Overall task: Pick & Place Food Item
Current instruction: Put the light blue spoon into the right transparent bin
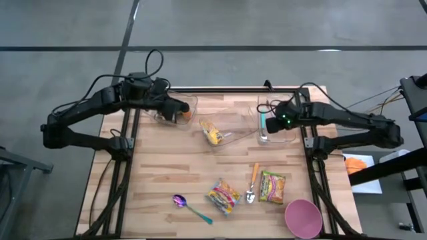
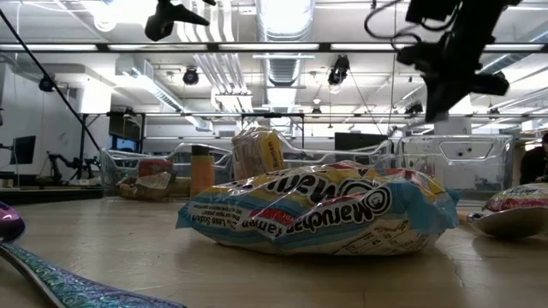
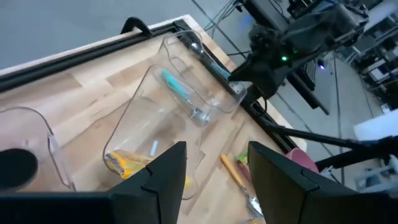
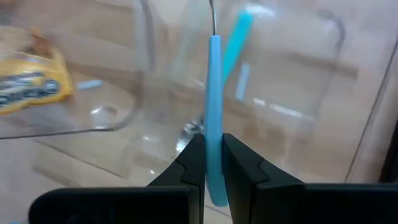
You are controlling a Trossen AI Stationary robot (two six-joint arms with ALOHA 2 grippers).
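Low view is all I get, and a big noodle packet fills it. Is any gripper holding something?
Observer: Yes. The right gripper is shut on a blue handle; its wrist view shows that.
Operator: Where on the table is it?
Observer: From above, it is over a clear container at the table's right rear.
Operator: And the other arm?
Observer: The left gripper is at a second clear container at the left rear. Its fingers are open, with nothing between them.
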